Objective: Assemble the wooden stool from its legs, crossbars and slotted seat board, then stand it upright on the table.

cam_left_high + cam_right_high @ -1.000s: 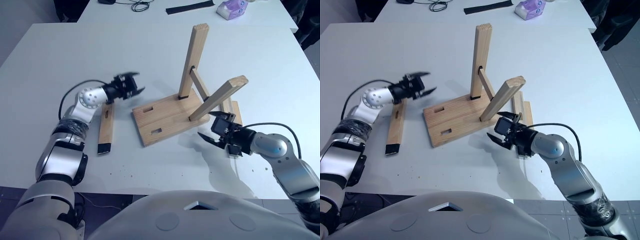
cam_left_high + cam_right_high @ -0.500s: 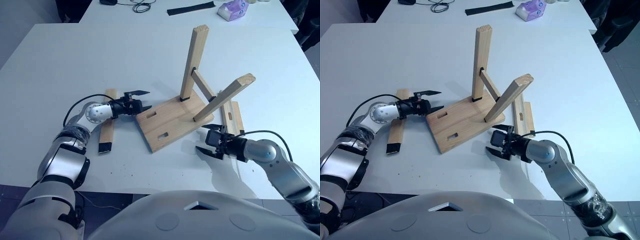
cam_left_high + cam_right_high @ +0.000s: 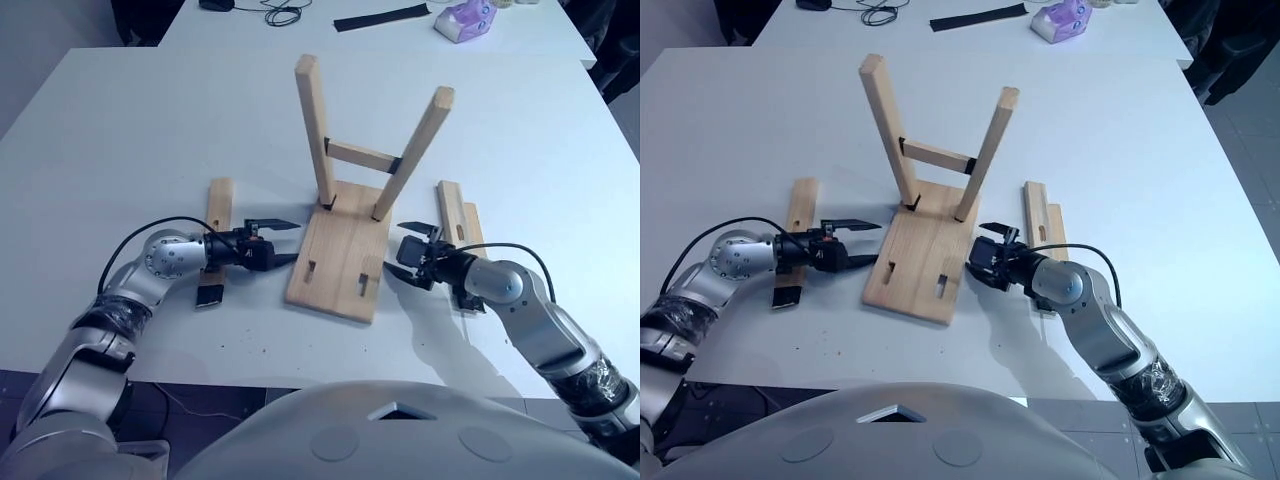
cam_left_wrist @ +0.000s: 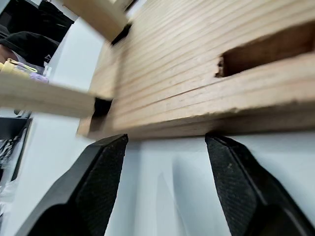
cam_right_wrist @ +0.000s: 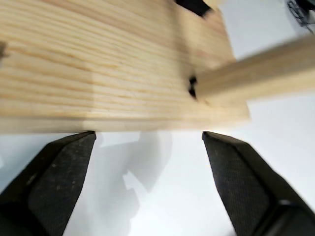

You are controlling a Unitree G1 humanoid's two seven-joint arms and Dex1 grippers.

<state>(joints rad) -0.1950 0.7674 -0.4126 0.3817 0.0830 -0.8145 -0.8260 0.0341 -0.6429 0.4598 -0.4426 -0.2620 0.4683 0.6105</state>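
L gripper (image 3: 290, 241) & R gripper (image 3: 398, 250) both spread wide, holding nothing, flanking the seat board (image 3: 335, 240), which lies flat on the table (image 3: 120, 130). I'd say I'm squaring it up. Next: grab a loose leg (image 3: 217, 200) for the 2 empty near slots (image 3: 311, 268). Beyond, 2 legs (image 3: 312, 130) stand upright w/ a crossbar (image 3: 360, 157) between.

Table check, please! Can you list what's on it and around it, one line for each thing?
Surface: white table, flat.
Job's things: seat board lies flat with two legs standing in it, joined by a crossbar; two slots open. Loose leg to its left, loose pieces to its right.
Clutter: tiny dark specks near the front edge.
Grippers: left gripper and right gripper open, at the board's opposite edges.
Cables: black cable loops beside each forearm.
Surroundings: far table with purple pack, black strip.
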